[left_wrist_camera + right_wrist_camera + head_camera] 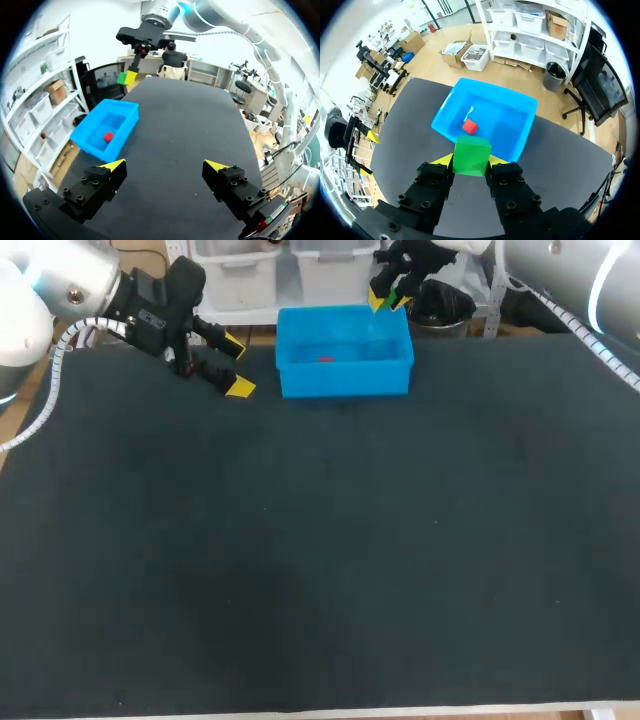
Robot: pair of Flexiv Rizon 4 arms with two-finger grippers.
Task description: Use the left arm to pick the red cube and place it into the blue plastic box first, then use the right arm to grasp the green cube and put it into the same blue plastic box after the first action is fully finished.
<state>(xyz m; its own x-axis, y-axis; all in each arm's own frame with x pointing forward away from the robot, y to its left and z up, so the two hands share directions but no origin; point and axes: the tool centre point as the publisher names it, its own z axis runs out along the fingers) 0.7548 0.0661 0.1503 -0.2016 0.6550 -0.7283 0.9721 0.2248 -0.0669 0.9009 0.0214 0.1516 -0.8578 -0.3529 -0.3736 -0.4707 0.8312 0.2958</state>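
Right-arm transfer, late stage. The red cube [469, 127] lies on the floor of the blue plastic box [345, 378], which stands at the far edge of the worktop [320, 560]; step 1 of the task therefore reads as finished. The left claw [165, 165] hangs just beside the box, on its left in the head view, with its 2 yellow-tipped fingers wide apart and nothing between them. The right claw [470, 161] is clamped on the green cube [472, 149], with 1 yellow tip on each of 2 opposite faces, and holds it in the air at the box's far right corner in the head view. Seen along the right wrist, the cube overlaps the box's near wall rather than sitting squarely over the floor, with the red cube just ahead of it. Judged from here, step 2 lacks only a short carry over the opening and a release. Hazards: (a) if the fingers part while the cube is above the rim, it may strike the wall and tumble onto the worktop or off its far edge; (b) a descent taken too near the corner could set a finger on the rim and shove or tip the light box; (c) a drop straight onto the red cube could make the green one bounce, though the walls would probably contain it. The left claw stands apart from the right arm, so a clash between the 2 seems unlikely.
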